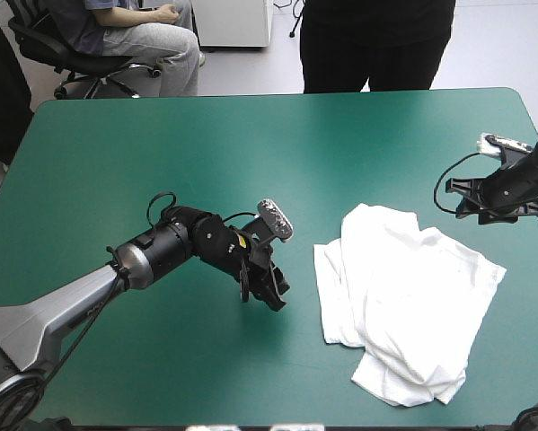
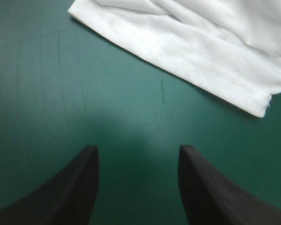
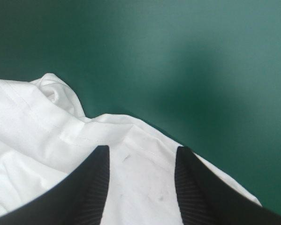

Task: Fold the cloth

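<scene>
The white T-shirt (image 1: 412,296) lies on the right half of the table as a loosely folded, wrinkled bundle. My left gripper (image 1: 270,289) is low over the teal-green cover, a short way left of the shirt. In the left wrist view this gripper (image 2: 138,149) is open with only cover between its fingers, and the shirt's hemmed edge (image 2: 201,42) lies ahead of it. My right gripper (image 1: 484,199) hovers at the shirt's far right side. It is open (image 3: 142,149), its fingers standing apart over a wrinkled edge of the shirt (image 3: 37,136).
The teal-green cover (image 1: 206,135) stretches left of the T-shirt and beyond it. The table's right edge (image 1: 533,117) runs close behind my right gripper. The front edge lies just past the shirt's near corner.
</scene>
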Robot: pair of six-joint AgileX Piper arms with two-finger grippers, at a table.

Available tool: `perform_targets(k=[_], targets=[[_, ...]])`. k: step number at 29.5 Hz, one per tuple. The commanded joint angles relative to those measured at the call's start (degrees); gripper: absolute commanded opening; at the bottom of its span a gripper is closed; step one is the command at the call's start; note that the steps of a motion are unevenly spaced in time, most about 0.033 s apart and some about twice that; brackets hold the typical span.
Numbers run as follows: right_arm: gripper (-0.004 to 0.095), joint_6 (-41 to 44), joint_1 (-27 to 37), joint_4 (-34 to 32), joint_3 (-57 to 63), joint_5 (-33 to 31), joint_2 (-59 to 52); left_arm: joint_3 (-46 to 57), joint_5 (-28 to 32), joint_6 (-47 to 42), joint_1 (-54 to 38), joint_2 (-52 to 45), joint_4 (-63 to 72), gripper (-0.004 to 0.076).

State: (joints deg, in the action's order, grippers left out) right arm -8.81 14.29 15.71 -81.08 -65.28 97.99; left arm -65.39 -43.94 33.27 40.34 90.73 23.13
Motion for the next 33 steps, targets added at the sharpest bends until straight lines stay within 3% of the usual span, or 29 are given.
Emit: perform_targets(k=[1,17,24,28,33], targets=[[0.0414,-0.7,0.5,1.0,-1.8,0.2,-2.4,-1.9,0.9,0.3,0.1,-2.7,1.3,0.0375],[0.0414,-0.8,0.5,1.0,-1.8,0.2,-2.4,-1.9,0.8,0.2,0.1,-2.7,1.5,0.0375],[0.0414,-0.9,0.5,0.9,-1.8,-0.2,-2.4,-6.3,-0.1,-6.7,-3.1,-2.8,-2.0,0.0376],[0.0414,-0.9,0.5,0.6,-1.8,-0.3,-2.4,-9.0,-3.9,-12.1,-8.2,-2.8,-6.5,0.0375],[0.0414,-0.9,0.5,0.6,-1.8,-0.3,-2.4,-11.8,-13.4,-16.6,-17.1,-3.1,-7.5,0.0375]])
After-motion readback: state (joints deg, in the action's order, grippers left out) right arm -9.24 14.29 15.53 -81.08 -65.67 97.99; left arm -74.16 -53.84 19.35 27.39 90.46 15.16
